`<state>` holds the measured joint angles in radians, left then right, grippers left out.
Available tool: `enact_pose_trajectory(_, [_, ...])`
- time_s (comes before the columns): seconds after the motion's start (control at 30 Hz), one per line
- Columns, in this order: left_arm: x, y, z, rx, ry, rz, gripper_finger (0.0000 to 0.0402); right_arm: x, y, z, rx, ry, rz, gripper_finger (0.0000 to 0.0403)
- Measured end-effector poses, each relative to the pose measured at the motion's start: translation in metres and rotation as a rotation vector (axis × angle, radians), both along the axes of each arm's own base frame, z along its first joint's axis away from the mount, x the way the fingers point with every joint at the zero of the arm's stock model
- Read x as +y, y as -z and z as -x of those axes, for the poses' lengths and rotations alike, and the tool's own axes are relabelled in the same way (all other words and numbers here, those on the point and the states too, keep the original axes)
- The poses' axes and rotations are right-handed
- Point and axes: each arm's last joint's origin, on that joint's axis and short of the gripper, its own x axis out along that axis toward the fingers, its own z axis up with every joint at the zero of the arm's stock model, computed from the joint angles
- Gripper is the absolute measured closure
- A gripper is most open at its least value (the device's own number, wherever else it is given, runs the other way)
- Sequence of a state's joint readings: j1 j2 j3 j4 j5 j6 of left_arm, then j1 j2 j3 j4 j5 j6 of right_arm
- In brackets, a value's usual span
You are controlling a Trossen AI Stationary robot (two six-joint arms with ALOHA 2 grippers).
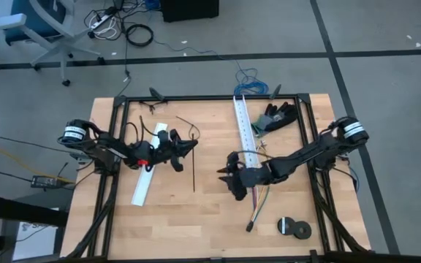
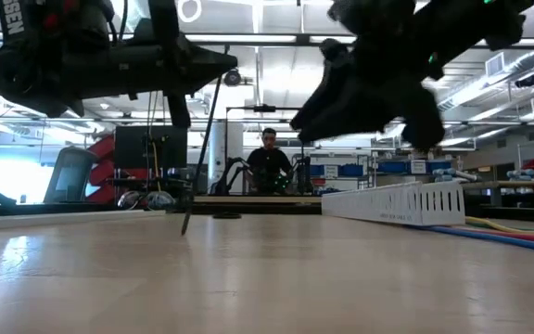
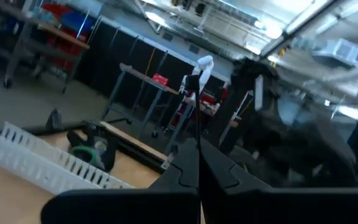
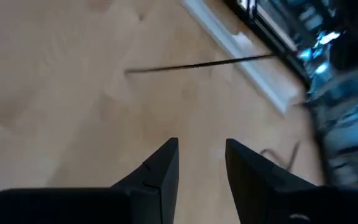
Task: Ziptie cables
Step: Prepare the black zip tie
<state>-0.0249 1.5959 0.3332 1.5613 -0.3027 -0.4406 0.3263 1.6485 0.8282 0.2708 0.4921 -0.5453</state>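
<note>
Clearly the right gripper [image 1: 223, 172], jaws partly open and empty, hovers mid-worktop beside the ziptie [image 1: 194, 172] and may miss it, while the left gripper [image 1: 193, 145] is shut and the cables [image 1: 258, 197] lie towards the right edge

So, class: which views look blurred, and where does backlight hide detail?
Right wrist view: the ziptie and tabletop are smeared. Left wrist view: the room behind the shut left gripper is soft. Low view: ceiling lights make the right gripper a silhouette. High view: evenly lit.
</note>
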Motion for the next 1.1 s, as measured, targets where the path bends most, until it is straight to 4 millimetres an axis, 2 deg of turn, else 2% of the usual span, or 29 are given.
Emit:
enact_pose_trajectory(0.27, [0.018,0.004,0.0,-0.03,-0.011,0.22,0.0401,0.009,0.03,-0.039,0.053,-0.07,0.454,0.0288])
enact_pose_trajectory(0.57, [0.026,0.006,-0.001,-0.041,-0.003,0.301,0.0401,0.013,0.065,-0.079,0.101,-0.187,0.834,0.0289])
enact_pose_trajectory(0.73, [0.025,0.005,-0.002,-0.042,0.012,0.316,0.0401,0.012,0.067,-0.091,0.114,-0.214,0.892,0.029])
enact_pose_trajectory(1.1, [0.025,0.004,-0.004,-0.046,0.043,0.334,0.0401,0.004,0.068,-0.094,0.111,-0.308,0.88,0.0292])
